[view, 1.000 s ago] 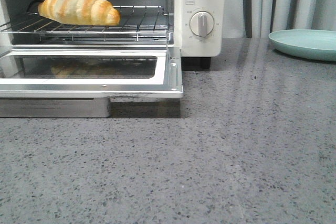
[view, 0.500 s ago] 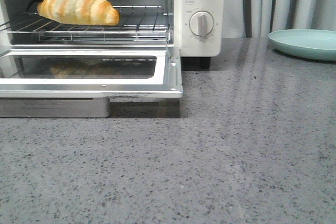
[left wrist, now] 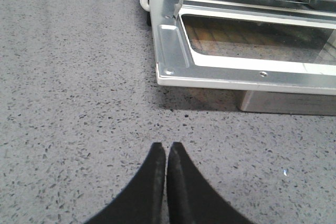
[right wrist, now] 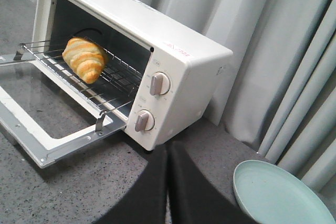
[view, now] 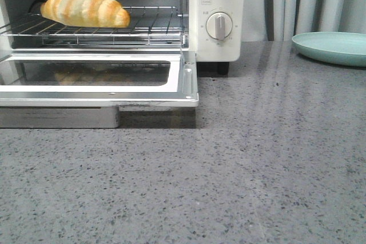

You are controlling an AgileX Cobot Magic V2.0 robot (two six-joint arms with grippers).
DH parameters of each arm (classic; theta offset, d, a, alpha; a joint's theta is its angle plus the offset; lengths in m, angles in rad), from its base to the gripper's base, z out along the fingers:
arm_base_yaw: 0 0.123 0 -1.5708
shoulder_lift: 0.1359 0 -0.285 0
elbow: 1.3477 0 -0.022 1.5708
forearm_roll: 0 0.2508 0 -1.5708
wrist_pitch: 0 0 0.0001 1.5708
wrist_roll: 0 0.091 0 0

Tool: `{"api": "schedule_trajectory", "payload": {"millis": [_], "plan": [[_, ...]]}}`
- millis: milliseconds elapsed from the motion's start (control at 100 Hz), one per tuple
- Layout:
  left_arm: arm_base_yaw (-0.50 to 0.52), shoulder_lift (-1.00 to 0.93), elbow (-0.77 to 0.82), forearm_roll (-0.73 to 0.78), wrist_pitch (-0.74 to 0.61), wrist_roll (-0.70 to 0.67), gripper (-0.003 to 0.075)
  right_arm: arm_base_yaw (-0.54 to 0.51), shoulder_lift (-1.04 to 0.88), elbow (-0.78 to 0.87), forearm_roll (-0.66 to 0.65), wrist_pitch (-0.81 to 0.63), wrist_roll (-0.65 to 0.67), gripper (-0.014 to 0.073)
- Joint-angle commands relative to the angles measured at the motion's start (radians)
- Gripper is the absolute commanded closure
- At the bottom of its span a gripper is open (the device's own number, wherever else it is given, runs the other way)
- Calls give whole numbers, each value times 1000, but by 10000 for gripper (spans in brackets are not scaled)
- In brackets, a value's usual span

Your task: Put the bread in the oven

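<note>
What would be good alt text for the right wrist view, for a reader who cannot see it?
A golden-orange, cream-striped croissant-shaped bread lies on the wire rack inside a cream-white toaster oven, whose glass door hangs open. The right arm's black pincer, shut and empty, sits in front, beside a pale green plate on the grey speckled counter.

The place looked like a kitchen, or a mock-up of one. A grey speckled stone-look bench [view: 269, 158] ran like a countertop, and on it stood a cream-white toaster oven [right wrist: 173, 72] with round dials [view: 219, 26] and its glass door [view: 97, 75] folded down — a household appliance. A pale green plate [view: 331, 47] sat on the bench near it. Behind everything hung pleated grey curtains [right wrist: 273, 40] rather than tiled walls or cabinets — more staged than lived-in.
</note>
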Motion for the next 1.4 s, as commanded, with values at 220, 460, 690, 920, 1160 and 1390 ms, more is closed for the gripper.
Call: {"api": "schedule_trajectory", "payload": {"millis": [220, 460, 690, 920, 1160, 1390], "plan": [[2, -27, 22, -13, -38, -9, 741, -127, -4, 23, -62, 118, -2, 642], [2, -27, 22, -13, -38, -9, 742, -463, -4, 146, 178, -48, -25, 642], [2, -27, 22, -13, -38, -9, 742, -732, -26, 362, 352, -228, -25, 642], [2, -27, 22, -13, -38, -9, 741, -816, -155, 502, 392, -252, -25, 642], [2, -27, 22, -13, -38, -9, 741, -845, -256, 630, 457, -310, -25, 642], [2, -27, 22, -13, -38, -9, 741, -861, -285, 685, 461, -343, -25, 642]]}}
